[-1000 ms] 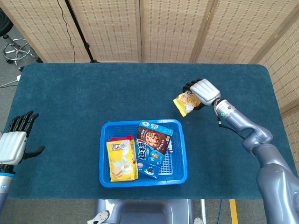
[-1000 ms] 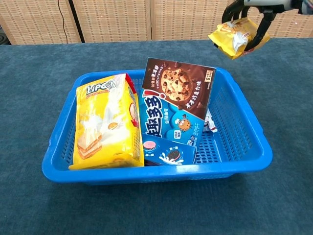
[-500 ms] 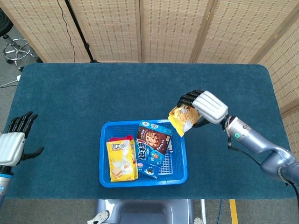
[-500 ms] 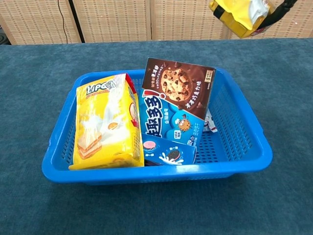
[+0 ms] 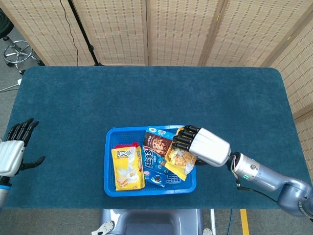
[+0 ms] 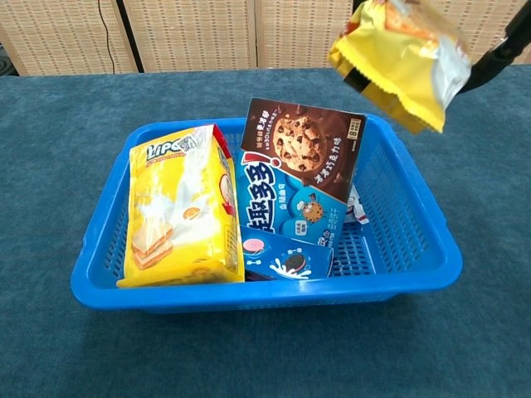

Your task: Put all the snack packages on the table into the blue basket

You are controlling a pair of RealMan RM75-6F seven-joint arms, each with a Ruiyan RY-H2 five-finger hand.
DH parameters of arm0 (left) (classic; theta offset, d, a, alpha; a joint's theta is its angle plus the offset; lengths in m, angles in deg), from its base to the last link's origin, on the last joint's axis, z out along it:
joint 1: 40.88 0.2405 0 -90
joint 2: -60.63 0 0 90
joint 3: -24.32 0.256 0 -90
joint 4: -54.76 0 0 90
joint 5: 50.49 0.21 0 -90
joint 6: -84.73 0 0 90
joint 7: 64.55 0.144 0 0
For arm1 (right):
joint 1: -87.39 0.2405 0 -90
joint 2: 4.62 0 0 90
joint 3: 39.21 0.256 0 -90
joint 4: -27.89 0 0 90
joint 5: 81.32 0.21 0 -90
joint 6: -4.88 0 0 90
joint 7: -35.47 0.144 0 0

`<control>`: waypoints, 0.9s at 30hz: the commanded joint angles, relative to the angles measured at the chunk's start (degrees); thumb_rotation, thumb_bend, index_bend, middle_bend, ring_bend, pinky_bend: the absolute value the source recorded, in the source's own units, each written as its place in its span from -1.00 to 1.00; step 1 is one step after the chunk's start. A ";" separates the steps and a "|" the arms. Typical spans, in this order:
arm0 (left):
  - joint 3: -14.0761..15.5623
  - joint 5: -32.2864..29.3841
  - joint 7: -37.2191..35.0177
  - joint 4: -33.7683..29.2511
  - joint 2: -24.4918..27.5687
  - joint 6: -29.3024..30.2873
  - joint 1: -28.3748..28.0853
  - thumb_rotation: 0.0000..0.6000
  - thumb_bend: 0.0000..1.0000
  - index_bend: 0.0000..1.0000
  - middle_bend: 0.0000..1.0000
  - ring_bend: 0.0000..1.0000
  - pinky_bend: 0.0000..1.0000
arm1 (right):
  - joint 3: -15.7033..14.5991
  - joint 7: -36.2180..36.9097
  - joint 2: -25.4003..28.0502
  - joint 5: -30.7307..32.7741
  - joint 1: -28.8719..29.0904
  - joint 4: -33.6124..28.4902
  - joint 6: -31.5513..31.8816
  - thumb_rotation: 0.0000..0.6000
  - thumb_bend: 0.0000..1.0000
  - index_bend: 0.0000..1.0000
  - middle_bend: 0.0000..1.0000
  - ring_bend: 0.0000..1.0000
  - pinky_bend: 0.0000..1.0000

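Chest view: the blue basket (image 6: pixel 415 269) sits nearest, holding a yellow wafer pack (image 6: pixel 178 207) and cookie boxes (image 6: pixel 299 178). Above its right side hangs the yellow snack bag (image 6: pixel 398 62), pinched by the right robot hand (image 5: pixel 203 147), whose fingers are cut off here. Judged step: delivery. Next, lower and release into the free right compartment. At the tabletop's (image 5: pixel 73 98) far left edge, the left robot hand (image 5: pixel 14 149) rests spread, holding nothing.
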 commanded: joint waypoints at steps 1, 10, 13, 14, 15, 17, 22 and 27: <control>-0.07 0.03 -0.42 0.12 0.17 -0.17 0.02 1.00 -0.61 -1.00 -1.00 -1.00 -1.00 | 0.12 -2.42 -2.77 -0.82 0.10 0.49 -1.59 1.00 -0.33 0.10 0.14 -0.13 0.17; -0.28 -0.23 -1.30 0.42 0.41 -1.16 -0.24 1.00 -0.61 -1.00 -1.00 -1.00 -1.00 | 1.09 -10.22 -8.42 -2.49 0.55 0.00 -3.84 1.00 -0.33 0.10 0.15 -0.13 0.20; -0.22 -0.04 -2.11 0.42 0.62 -1.73 -0.36 1.00 -0.61 -1.00 -1.00 -1.00 -1.00 | 2.39 -14.71 -11.86 -1.85 0.73 -0.14 -5.05 1.00 -0.33 0.09 0.15 -0.13 0.20; -0.14 0.02 -2.59 0.45 0.79 -2.09 -0.43 1.00 -0.61 -1.00 -1.00 -1.00 -1.00 | 2.99 -17.41 -13.48 -1.54 1.19 0.25 -6.51 1.00 -0.34 0.08 0.13 -0.13 0.20; -0.11 0.14 -3.04 0.54 1.01 -2.33 -0.48 1.00 -0.61 -1.00 -1.00 -1.00 -1.00 | 3.57 -19.71 -14.90 -0.61 1.21 0.40 -7.57 1.00 -0.34 0.06 0.12 -0.13 0.20; -0.10 0.27 -3.68 0.60 1.24 -2.49 -0.47 1.00 -0.61 -1.00 -1.00 -1.00 -1.00 | 4.08 -22.47 -16.24 0.70 1.30 0.48 -9.34 1.00 -0.36 -0.08 0.01 -0.18 0.20; 0.05 0.79 -5.72 0.77 1.85 -2.99 -0.41 1.00 -0.61 -1.00 -1.00 -1.00 -1.00 | 4.94 -28.18 -15.57 7.05 2.05 -2.16 -17.72 1.00 -1.00 -0.92 -0.89 -0.90 -0.54; 0.06 0.87 -6.31 1.03 2.02 -3.14 -0.36 1.00 -0.61 -1.00 -1.00 -1.00 -1.00 | 5.22 -30.92 -13.97 9.57 1.72 -5.71 -19.68 1.00 -1.00 -1.00 -1.00 -1.00 -0.80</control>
